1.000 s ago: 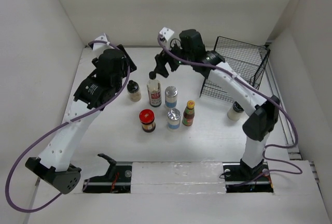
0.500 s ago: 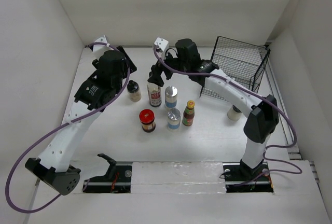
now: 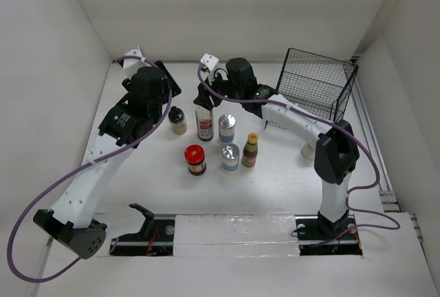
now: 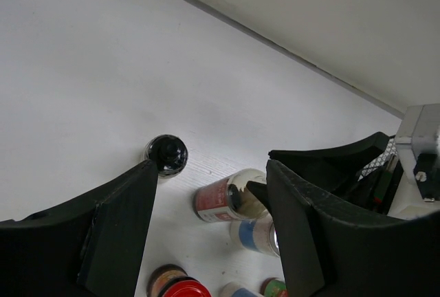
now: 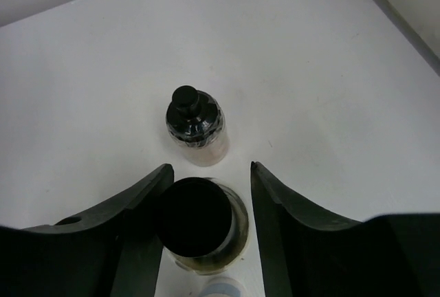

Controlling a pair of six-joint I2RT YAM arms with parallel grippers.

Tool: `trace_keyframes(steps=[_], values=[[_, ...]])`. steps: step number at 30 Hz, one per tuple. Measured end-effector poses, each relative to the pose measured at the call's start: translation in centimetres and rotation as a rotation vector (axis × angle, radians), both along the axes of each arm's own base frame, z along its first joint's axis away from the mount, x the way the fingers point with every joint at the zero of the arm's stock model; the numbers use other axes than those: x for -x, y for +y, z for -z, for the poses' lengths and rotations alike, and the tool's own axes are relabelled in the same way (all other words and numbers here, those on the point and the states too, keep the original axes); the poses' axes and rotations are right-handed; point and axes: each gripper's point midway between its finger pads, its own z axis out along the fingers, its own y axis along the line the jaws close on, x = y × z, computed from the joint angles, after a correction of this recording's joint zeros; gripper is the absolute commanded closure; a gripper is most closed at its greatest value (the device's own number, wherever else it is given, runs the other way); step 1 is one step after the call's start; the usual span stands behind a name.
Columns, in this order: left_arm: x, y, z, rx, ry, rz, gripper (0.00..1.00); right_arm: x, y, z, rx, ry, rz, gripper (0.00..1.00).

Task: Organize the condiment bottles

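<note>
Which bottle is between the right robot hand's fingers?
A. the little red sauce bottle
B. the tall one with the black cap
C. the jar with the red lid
B: the right wrist view shows the tall black-capped bottle between the fingers of the right gripper; the red-lidded jar and small red sauce bottle stand apart from it.

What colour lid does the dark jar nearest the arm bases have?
The jar has a red lid, clearest in the top external view.
</note>
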Motion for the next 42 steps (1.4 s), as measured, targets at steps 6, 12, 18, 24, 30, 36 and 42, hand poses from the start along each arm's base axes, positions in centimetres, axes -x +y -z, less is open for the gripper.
trace_keyframes(steps=[6,12,18,24,30,36,42], values=[[0.0,0.0,-0.1,-0.001,-0.003,0.000,0.40,0.2,0.6,1.1,0.003,-0.012,0.026,0.73],[0.0,0.0,-0.1,-0.001,-0.004,0.000,0.40,0.1,1.0,1.0,0.001,-0.036,0.068,0.96],[-0.1,0.1,-0.2,-0.006,-0.009,-0.001,0.40,-0.9,0.1,-0.3,0.014,-0.028,0.158,1.00],[-0.2,0.0,-0.4,-0.005,-0.017,0.000,0.40,-3.9,-1.3,-10.2,-0.139,-0.121,0.240,1.00],[0.1,0.2,-0.8,0.001,-0.029,-0.002,0.40,-7.3,-8.3,-21.8,-0.294,-0.267,0.382,1.00],[0.3,0.5,-1.3,0.000,-0.043,-0.006,0.40,-10.2,-18.1,-28.4,-0.342,-0.381,0.581,1.00],[0.3,0.5,-1.3,0.002,-0.045,-0.005,0.40,-12.8,-26.7,-28.6,-0.295,-0.391,0.759,1.00]])
